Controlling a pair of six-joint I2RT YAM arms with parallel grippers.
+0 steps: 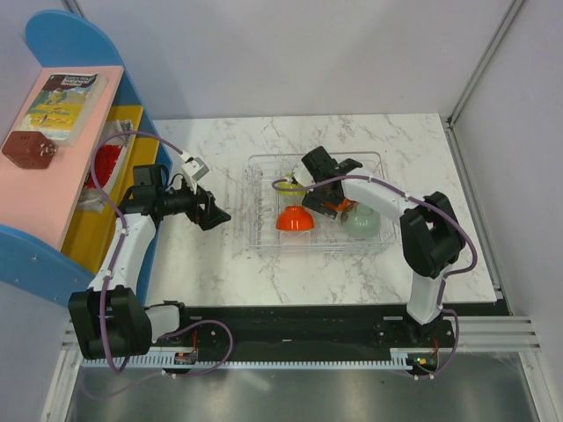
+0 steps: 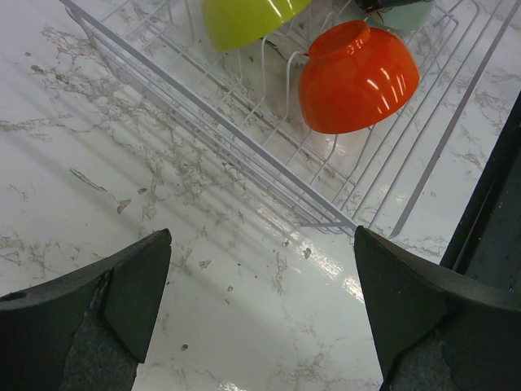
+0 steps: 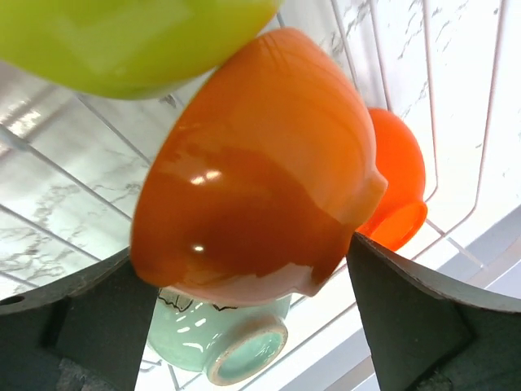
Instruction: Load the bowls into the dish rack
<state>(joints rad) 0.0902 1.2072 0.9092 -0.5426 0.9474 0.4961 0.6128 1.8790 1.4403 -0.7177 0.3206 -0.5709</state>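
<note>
The clear dish rack (image 1: 264, 230) stands mid-table. In it an orange bowl (image 1: 295, 220) lies upside down, as do a pale mint bowl (image 1: 361, 221) and a lime green bowl (image 1: 292, 186) half hidden by my right arm. My right gripper (image 1: 327, 204) is inside the rack, open wide, its fingers on either side of a second, tilted orange bowl (image 3: 260, 163). The lime bowl (image 3: 130, 41), the mint bowl (image 3: 220, 346) and the other orange bowl (image 3: 399, 187) surround it. My left gripper (image 1: 215, 215) is open and empty over the table, left of the rack (image 2: 244, 155).
A blue and pink shelf unit (image 1: 53, 176) with a book (image 1: 66, 101) and a yellow bin (image 1: 110, 176) stands at the left edge. Bare marble table (image 1: 220, 272) lies in front of the rack. The table's right edge (image 1: 471, 202) is beside my right arm.
</note>
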